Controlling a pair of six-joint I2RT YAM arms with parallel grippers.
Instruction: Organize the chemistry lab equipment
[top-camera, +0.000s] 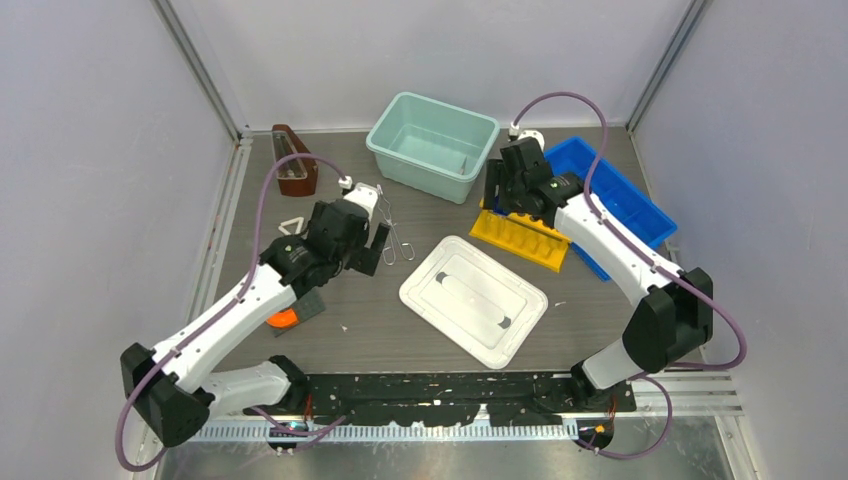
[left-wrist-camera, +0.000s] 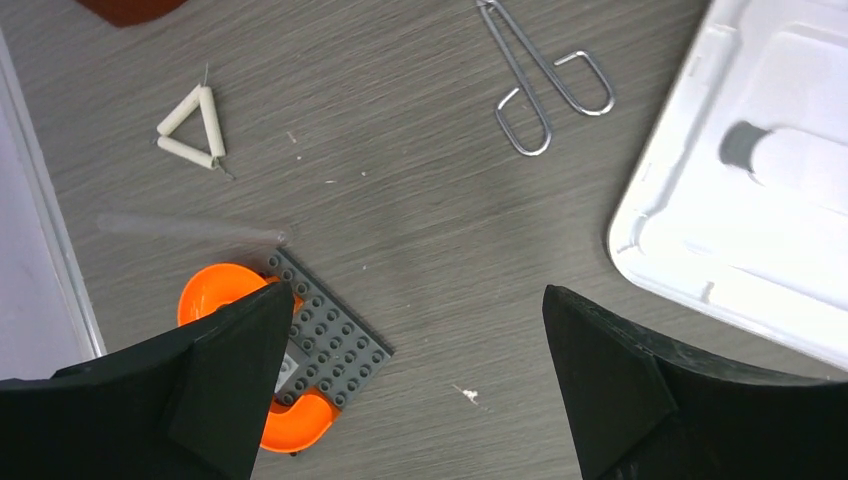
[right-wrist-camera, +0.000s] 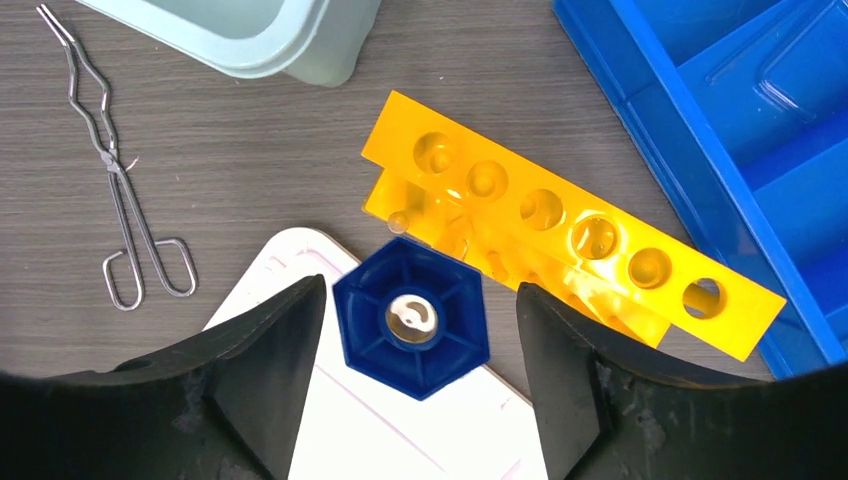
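Black fingers of the right gripper (right-wrist-camera: 420, 295) are filling the bottom of the right wrist view, standing apart on either side of a small blue hexagonal piece (right-wrist-camera: 412, 318). A narrow gap is showing on each side of the piece, so the fingers are not pressing on it. The piece is showing a ribbed face with a clear centre. It is sitting over the left end of the yellow rack, clear of the white lid (right-wrist-camera: 400, 440). Whether it is resting on the rack cannot be told.

The left gripper (left-wrist-camera: 418, 295) is hanging at the bottom of the left wrist view with its jaws spread wide and nothing between them, over bare grey table (top-camera: 380, 330).

Loose items:
- Silver wire tongs (left-wrist-camera: 530, 70) are lying flat at the upper middle of the left wrist view, between the left gripper and the lid.
- A small white triangle (left-wrist-camera: 211, 122) is lying at the upper left, apart from the tongs.
- A thin clear glass rod (left-wrist-camera: 190, 228) is lying flat below the triangle.
- An orange piece is sitting on a grey studded plate just under the rod, partly hidden by the left finger.

Containers in the top view:
- A teal bin (top-camera: 420, 170) is standing at the upper middle.
- A blue tray (top-camera: 610, 180) is lying at the upper right, beside the rack.
- A brown holder (top-camera: 293, 165) is standing at the upper left.
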